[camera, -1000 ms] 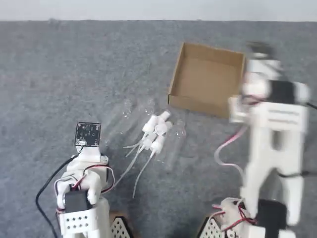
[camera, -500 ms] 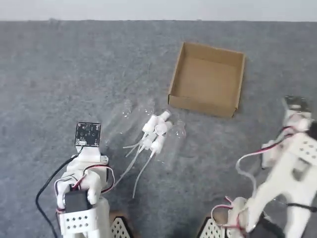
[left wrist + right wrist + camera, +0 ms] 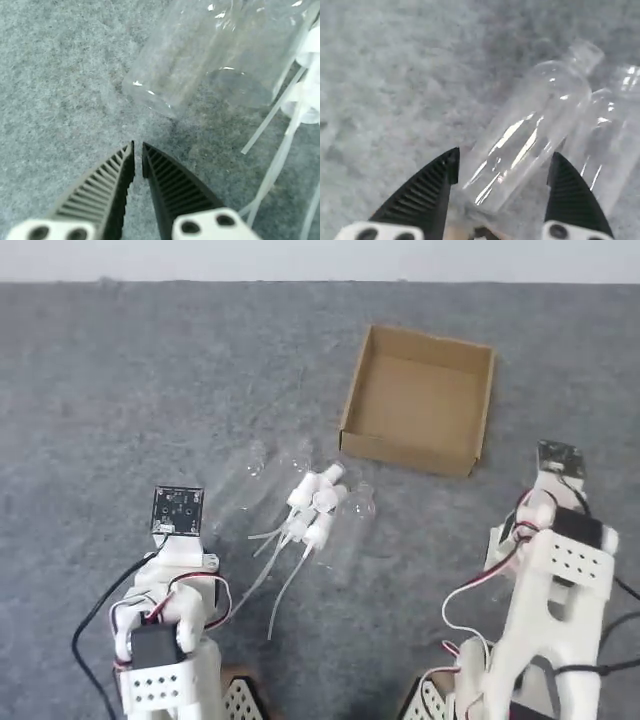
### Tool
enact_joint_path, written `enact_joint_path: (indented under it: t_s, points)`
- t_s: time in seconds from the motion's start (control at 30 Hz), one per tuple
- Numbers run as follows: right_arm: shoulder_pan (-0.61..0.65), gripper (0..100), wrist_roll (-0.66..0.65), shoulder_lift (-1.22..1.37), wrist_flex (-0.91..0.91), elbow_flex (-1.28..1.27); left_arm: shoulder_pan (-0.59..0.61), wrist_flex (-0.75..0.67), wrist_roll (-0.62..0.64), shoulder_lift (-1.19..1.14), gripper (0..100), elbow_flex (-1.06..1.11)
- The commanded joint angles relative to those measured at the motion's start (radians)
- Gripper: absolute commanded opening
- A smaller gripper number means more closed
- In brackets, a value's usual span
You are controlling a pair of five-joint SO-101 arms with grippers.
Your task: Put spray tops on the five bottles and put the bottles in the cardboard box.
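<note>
Seemingly a lab bench (grey felt mat, pale wall).

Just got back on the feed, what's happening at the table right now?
Nothing is packed yet: the cardboard box is empty and the spray tops lie piled loose on the carpet. The left gripper, shut and empty, sits just short of a clear bottle. The right gripper is open, with an uncapped bottle showing between its fingers.

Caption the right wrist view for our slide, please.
Open right gripper straddling a clear, capless bottle lying on grey carpet.
</note>
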State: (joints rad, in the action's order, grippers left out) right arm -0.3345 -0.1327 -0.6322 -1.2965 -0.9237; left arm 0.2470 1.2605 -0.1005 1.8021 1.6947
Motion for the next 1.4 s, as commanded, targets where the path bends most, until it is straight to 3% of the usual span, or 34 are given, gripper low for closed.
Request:
enact_joint_path:
  t_s: [0.0, 0.37, 0.8, 1.13, 1.37]
  points:
    - [-0.021, 23.5, 0.011, -0.036, 0.061, -0.023, 0.003, 0.003, -0.014, 0.02, 2, -0.01]
    - [0.025, 16.5, 0.011, 0.111, 0.124, -0.006, 0.003, 0.003, -0.014, 0.02, 2, -0.01]
    - [0.63, 16.3, 0.241, 0.259, 0.171, 0.175, 0.003, 0.003, -0.014, 0.02, 2, -0.01]
    - [0.667, 16.5, 0.385, 0.553, 0.165, 0.46, 0.003, 0.003, -0.014, 0.02, 2, -0.01]
    - [0.687, 21.5, 0.364, 0.593, 0.084, 0.525, 0.002, 0.003, -0.014, 0.02, 2, -0.01]
